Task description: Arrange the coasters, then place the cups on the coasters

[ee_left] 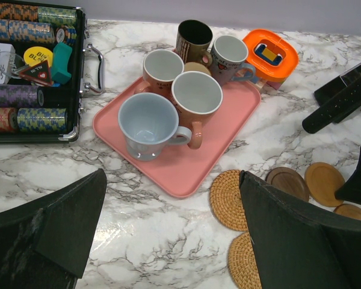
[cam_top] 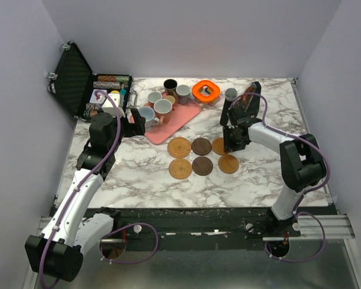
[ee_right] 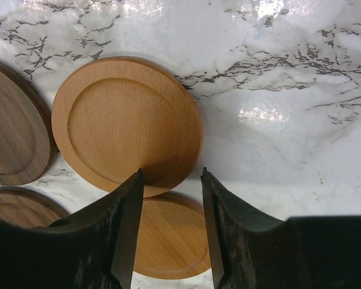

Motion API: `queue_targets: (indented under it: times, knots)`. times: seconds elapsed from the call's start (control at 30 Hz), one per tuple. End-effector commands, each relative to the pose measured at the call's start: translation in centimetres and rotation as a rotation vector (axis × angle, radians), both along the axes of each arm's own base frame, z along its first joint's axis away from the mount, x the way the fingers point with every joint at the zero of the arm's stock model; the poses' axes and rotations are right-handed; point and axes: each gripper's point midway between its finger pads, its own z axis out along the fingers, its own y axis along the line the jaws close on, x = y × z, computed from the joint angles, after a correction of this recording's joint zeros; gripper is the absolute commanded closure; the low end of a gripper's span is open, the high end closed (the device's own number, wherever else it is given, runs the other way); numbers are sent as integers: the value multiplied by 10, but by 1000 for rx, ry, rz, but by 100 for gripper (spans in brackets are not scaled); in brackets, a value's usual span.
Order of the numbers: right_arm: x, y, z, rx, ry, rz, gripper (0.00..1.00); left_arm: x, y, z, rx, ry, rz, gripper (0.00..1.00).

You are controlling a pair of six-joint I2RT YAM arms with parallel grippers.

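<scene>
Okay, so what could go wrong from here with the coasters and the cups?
One: the right gripper sits at the rim of the upper light coaster, which seems to overlap the lower light coaster; a cup there could sit tilted. Two: the cups are crowded together on the pink tray, so the open left gripper may knock neighbours when taking one.

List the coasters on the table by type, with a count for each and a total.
Woven coasters: 2
Dark wooden coasters: 2
Light wooden coasters: 2
Total: 6
</scene>
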Motion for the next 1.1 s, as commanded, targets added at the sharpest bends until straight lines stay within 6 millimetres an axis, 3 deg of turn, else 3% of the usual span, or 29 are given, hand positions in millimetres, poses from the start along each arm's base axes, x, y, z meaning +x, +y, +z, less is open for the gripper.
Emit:
queue_targets:
  times: [0.0, 0.13, 0.23, 0.57, 0.83, 1.07]
  knots:
    - [-4, -8, 6, -47, -4, -27, 46, -1, -3, 1, -8, -12, -13, 1]
    - [4, -11, 22, -60, -57, -41, 37, -1, -3, 2, -6, -14, -10, 1]
    - [2, -15, 29, -67, -73, -49, 36, -1, -2, 1, -4, -13, -10, 1]
    - [-39, -21, 32, 19, -74, -76, 29, -1, -4, 1, -10, -10, -17, 1]
    - [-65, -32, 11, -1, 1, -95, 34, -2, -4, 3, -15, -14, -16, 1]
    - [-65, -25, 4, 28, 23, -83, 42, -1, -4, 2, -17, -13, -16, 1]
